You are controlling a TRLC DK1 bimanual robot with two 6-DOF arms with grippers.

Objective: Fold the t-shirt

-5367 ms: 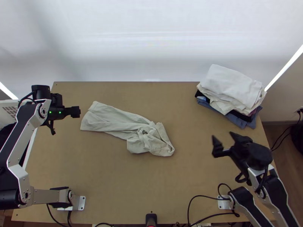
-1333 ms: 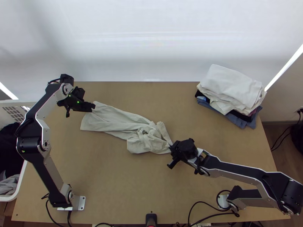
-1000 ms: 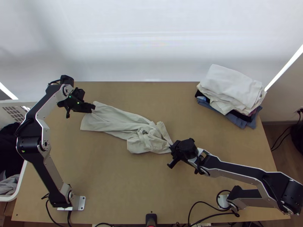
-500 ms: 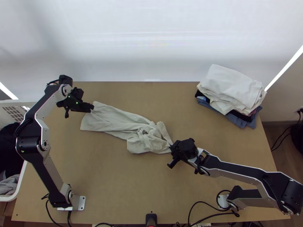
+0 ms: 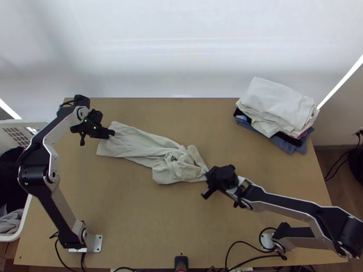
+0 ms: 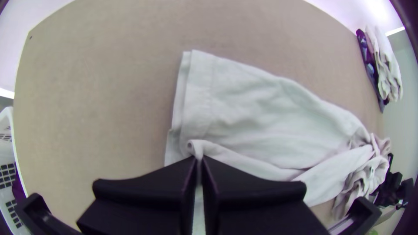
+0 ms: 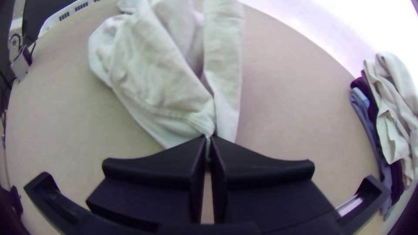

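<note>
Judging by the cloth, folding proper had hardly begun: the t-shirt [image 5: 136, 143] lay stretched long across the middle and left of the table [image 5: 136, 222], fairly flat at its left end, with two edges lying nearly together, and bunched and twisted at its right end. Spreading, squaring up and all the folds appeared to remain. Beyond it to the right stood a pile of folded clothes [image 5: 279, 106].

Left gripper [image 6: 199, 157]: closed on a raised ridge of cloth near the shirt's left edge. Its arm rose from its base along the table's left side, then bent so the gripper pointed inward, low at the cloth.

Right gripper [image 7: 208, 137]: closed on a gathered corner at the bunched end. Its arm's elbow was out by the table's right edge, its forearm angled back toward the middle.
</note>
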